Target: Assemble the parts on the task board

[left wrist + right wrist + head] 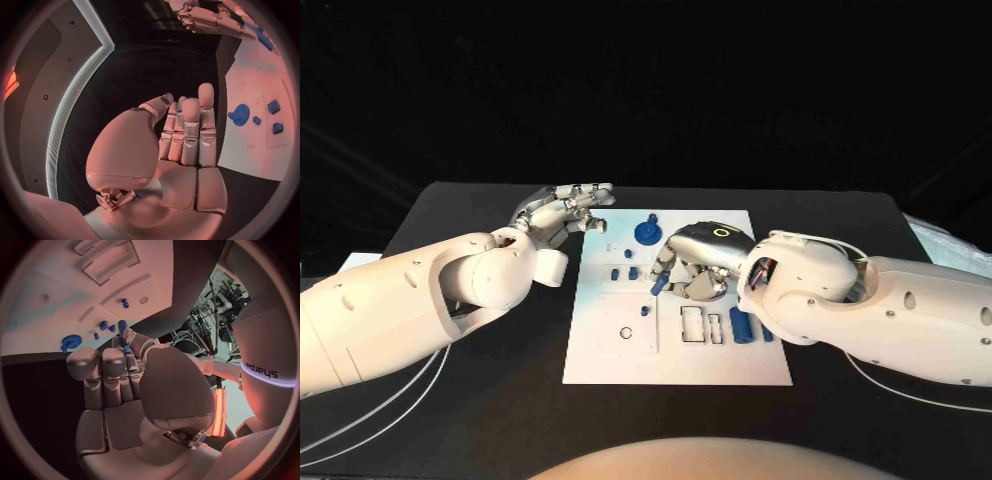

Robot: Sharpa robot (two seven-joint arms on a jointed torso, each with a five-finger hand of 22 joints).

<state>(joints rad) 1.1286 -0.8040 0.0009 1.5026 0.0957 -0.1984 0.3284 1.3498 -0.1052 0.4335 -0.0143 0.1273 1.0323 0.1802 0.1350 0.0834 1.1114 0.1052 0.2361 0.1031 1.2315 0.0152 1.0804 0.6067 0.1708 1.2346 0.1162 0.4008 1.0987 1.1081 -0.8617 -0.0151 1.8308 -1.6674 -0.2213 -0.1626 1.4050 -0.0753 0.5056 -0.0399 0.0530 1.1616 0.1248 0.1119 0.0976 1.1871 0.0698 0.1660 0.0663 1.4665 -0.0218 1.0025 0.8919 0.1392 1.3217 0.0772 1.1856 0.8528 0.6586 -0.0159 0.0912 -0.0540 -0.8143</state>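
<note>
The white task board (pixel 625 350) lies mid-table. My right hand (pixel 695 262) hovers over its middle and pinches a slim blue peg (pixel 659 285) at its fingertips, the peg (pixel 122 326) slanting between thumb and finger. A blue gear (pixel 648 232) sits near the board's far edge, with four small blue pieces (pixel 623 272) nearer me. My left hand (pixel 568 214) is by the board's far left corner, fingers (pixel 189 131) stretched straight, holding nothing. From the left wrist I see the gear (pixel 240 112) and the board (pixel 250 145).
Two more blue parts (pixel 741 325) lie at the board's right side, close under my right forearm. Rectangular slots (pixel 692 325) and a small ring (pixel 627 333) mark the board's near half. Black table (pixel 473 410) surrounds the board.
</note>
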